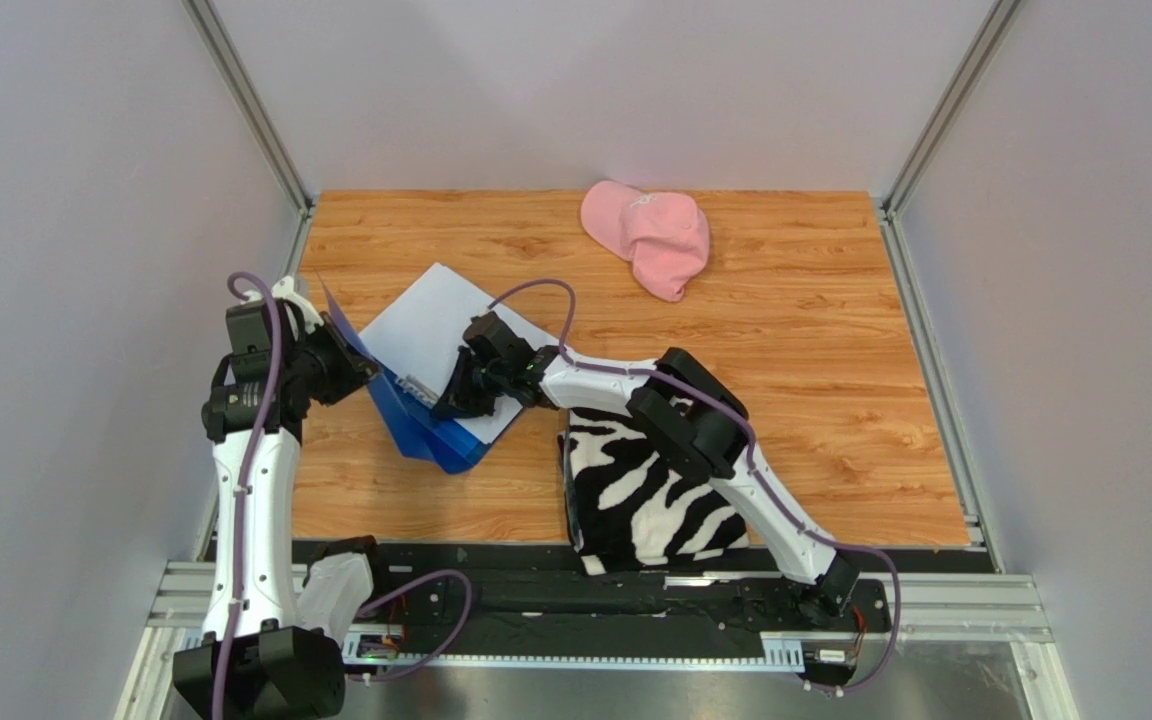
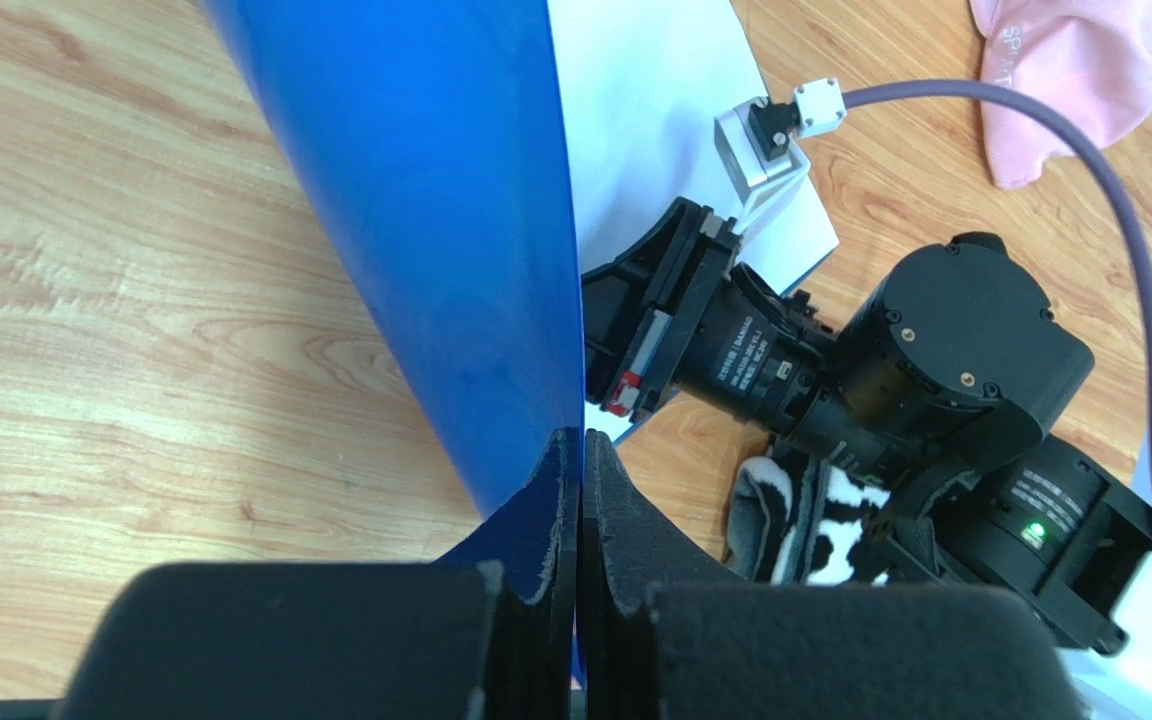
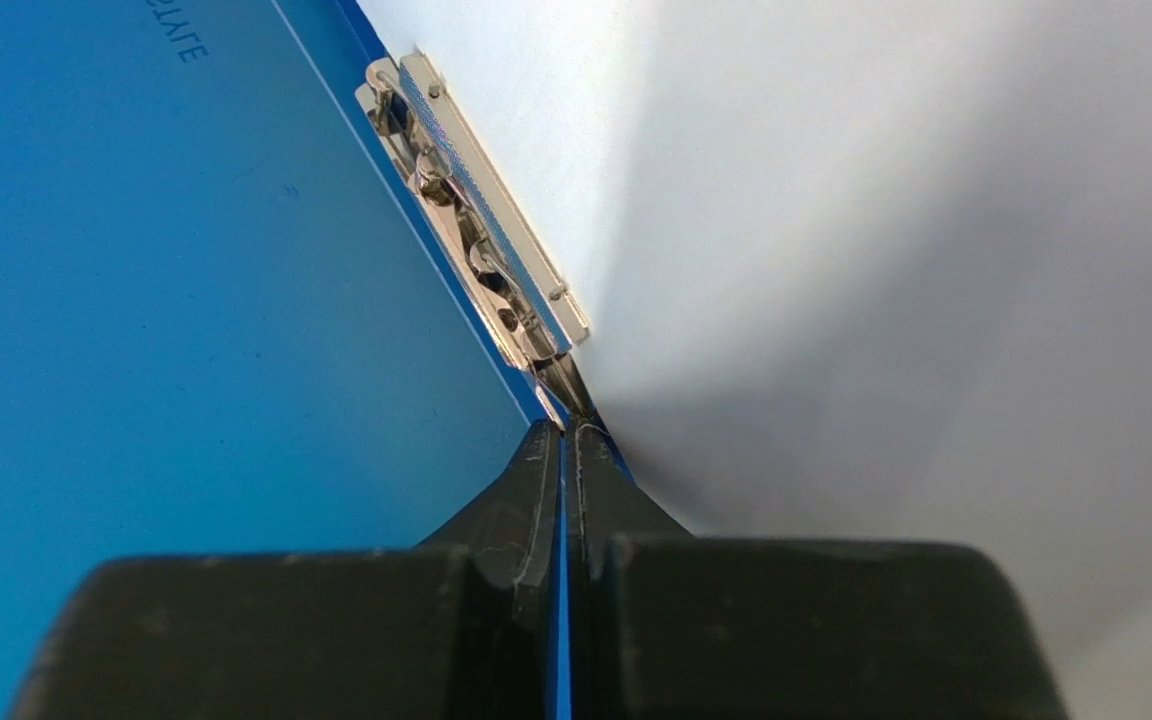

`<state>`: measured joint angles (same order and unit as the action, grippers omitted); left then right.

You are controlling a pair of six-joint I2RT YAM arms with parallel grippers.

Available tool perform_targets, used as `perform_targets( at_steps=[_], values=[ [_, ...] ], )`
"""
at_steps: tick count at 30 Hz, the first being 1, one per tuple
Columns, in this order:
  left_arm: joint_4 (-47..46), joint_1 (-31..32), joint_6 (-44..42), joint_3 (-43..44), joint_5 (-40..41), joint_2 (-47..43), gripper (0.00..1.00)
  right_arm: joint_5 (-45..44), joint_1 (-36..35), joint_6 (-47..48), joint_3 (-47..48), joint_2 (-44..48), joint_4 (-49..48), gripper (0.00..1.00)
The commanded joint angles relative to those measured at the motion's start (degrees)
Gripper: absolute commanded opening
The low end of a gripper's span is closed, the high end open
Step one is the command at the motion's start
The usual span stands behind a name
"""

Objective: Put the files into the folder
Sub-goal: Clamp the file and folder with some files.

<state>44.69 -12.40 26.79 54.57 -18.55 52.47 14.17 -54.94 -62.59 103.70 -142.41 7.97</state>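
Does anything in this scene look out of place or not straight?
The folder lies slanted to the table edges, its cover pinched and lifted steeply by the left gripper. The files rest on its inner side. A pink cap and a zebra cloth seem unrelated to filing.

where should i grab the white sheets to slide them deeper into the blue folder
Probably the far corner of the files, coming in from the far side. It lies flat and clear, while the near end is crowded: the right gripper is shut at the clip of the folder and the left gripper holds its cover up.
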Motion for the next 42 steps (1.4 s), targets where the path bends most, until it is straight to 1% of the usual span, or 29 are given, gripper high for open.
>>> perform_targets(
  at_steps=[1, 3, 4, 6, 9, 10, 15, 16, 20, 24, 29, 34, 36, 38, 42],
  values=[
    [5.6, 0.8, -2.8, 0.8, 1.4, 0.9, 0.00, -6.3, 1.8, 0.4, -15.3, -15.5, 19.2, 0.00],
    [5.6, 0.7, -2.7, 0.6, 1.6, 0.6, 0.00, -2.6, 3.0, -1.3, -20.1, -14.7, 13.3, 0.00],
    [5.5, 0.8, -2.6, 0.6, 1.6, 0.5, 0.00, -1.8, 3.9, -2.4, -21.5, -13.1, 9.1, 0.00],
    [5.4, 0.8, -2.7, 0.6, 1.5, -0.2, 0.00, -0.6, 4.7, -2.4, -25.4, -10.8, 3.9, 0.00],
    [6.1, 0.8, -3.5, 1.4, 1.8, -0.8, 0.00, -2.7, 5.3, 0.1, -29.8, -4.3, 0.8, 0.00],
    [6.0, 0.8, -3.8, 1.4, 1.8, -1.0, 0.00, -2.7, 5.6, 1.9, -29.8, -1.9, 0.9, 0.00],
    [6.0, 0.7, -3.2, 1.6, 1.1, -0.7, 0.00, 1.1, 5.7, 4.5, -27.3, 0.2, 1.4, 0.06],
    [6.1, 0.9, -3.2, 1.7, 1.1, -0.8, 0.00, 1.8, 5.8, 4.5, -27.6, 0.5, 0.9, 0.08],
    [6.2, 0.8, -3.2, 1.4, 0.6, -0.6, 0.00, 4.5, 5.9, 4.8, -28.3, 2.0, 0.2, 0.09],
    [5.8, 0.9, -3.1, 1.0, 0.4, -0.4, 0.00, 6.5, 6.0, 3.6, -30.9, 4.9, -2.9, 0.13],
    [5.8, 0.8, -3.3, 1.2, 0.2, -0.7, 0.00, 9.3, 6.2, 3.1, -31.1, 6.6, -3.6, 0.16],
    [5.9, 0.8, -3.5, 1.2, 0.1, -1.0, 0.00, 10.4, 6.5, 3.1, -30.7, 7.5, -3.7, 0.26],
    [5.9, 0.7, -3.8, 1.2, -0.1, -0.9, 0.00, 10.8, 7.0, 3.1, -30.6, 8.1, -3.6, 0.27],
    [6.0, 0.9, -4.0, 1.2, 0.1, -1.0, 0.00, 11.2, 7.4, 3.4, -30.6, 8.5, -3.7, 0.31],
    [6.0, 0.9, -4.3, 1.2, -0.3, -0.8, 0.00, 11.9, 8.0, 3.9, -29.8, 9.1, -3.6, 0.33]
  ],
)
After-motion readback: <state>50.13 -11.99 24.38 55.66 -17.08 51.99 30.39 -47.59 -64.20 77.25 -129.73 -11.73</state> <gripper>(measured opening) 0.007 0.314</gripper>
